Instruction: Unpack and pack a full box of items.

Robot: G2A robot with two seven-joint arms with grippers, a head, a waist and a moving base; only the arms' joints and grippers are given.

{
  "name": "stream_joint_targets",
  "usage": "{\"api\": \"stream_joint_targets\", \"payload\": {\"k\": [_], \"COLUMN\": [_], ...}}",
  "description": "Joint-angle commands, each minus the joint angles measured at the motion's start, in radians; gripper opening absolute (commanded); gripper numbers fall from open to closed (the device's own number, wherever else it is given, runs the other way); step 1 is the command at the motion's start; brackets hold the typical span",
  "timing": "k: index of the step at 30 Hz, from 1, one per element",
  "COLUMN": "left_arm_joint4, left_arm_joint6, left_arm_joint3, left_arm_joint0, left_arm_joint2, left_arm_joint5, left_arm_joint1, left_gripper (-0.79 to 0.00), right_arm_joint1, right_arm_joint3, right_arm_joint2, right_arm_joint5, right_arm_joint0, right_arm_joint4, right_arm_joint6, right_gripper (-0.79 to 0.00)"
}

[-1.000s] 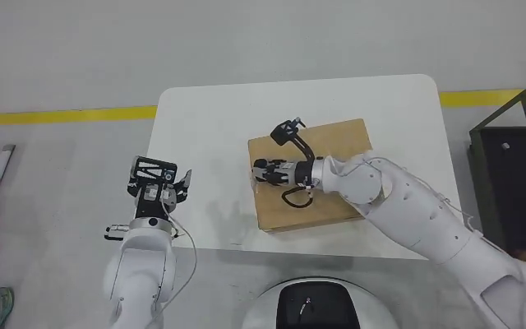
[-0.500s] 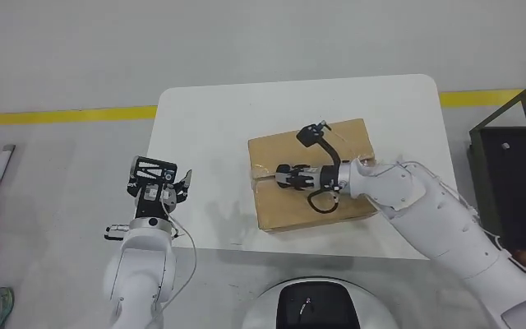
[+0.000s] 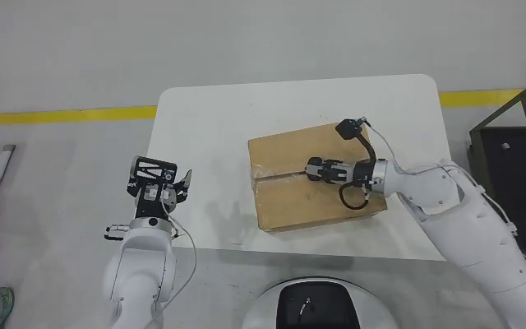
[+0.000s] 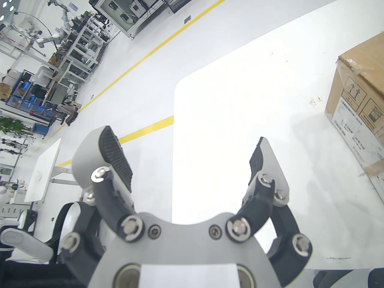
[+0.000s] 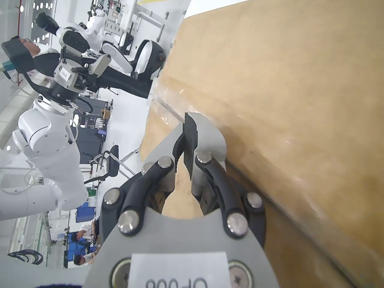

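A: State of the right gripper (image 5: 187, 127)?
B: Fingers were pressed together, nothing between them. The tips sat on the taped seam (image 5: 168, 109) atop the cardboard box (image 3: 288, 206), which lay directly under the hand on the table (image 3: 214, 123).
A: Left?
B: The left gripper (image 4: 183, 148) was wide open and empty, near the table's edge, with the box well off to the right of its fingertips.

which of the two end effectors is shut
The right end effector, shut over the top of the cardboard box. The left end effector is wide open, well apart from the box.
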Motion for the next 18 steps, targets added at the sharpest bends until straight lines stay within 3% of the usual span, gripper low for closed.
{"api": "stream_joint_targets", "payload": {"k": [1, 13, 18], "left_arm_joint4": [0.0, 0.0, 0.0], "left_arm_joint6": [0.0, 0.0, 0.0], "left_arm_joint3": [0.0, 0.0, 0.0], "left_arm_joint0": [0.0, 0.0, 0.0], "left_arm_joint2": [0.0, 0.0, 0.0], "left_arm_joint5": [0.0, 0.0, 0.0], "left_arm_joint1": [0.0, 0.0, 0.0], "left_gripper": [0.0, 0.0, 0.0], "right_arm_joint1": [0.01, 0.067, 0.077], "right_arm_joint3": [-0.013, -0.107, -0.171], "right_arm_joint2": [0.046, 0.382, 0.517], "right_arm_joint5": [-0.002, 0.008, 0.0], "right_arm_joint0": [-0.032, -0.278, -0.36], "right_arm_joint4": [0.0, 0.046, 0.159], "right_arm_joint6": [0.005, 0.025, 0.006], "right_gripper": [-0.785, -0.785, -0.785]}}
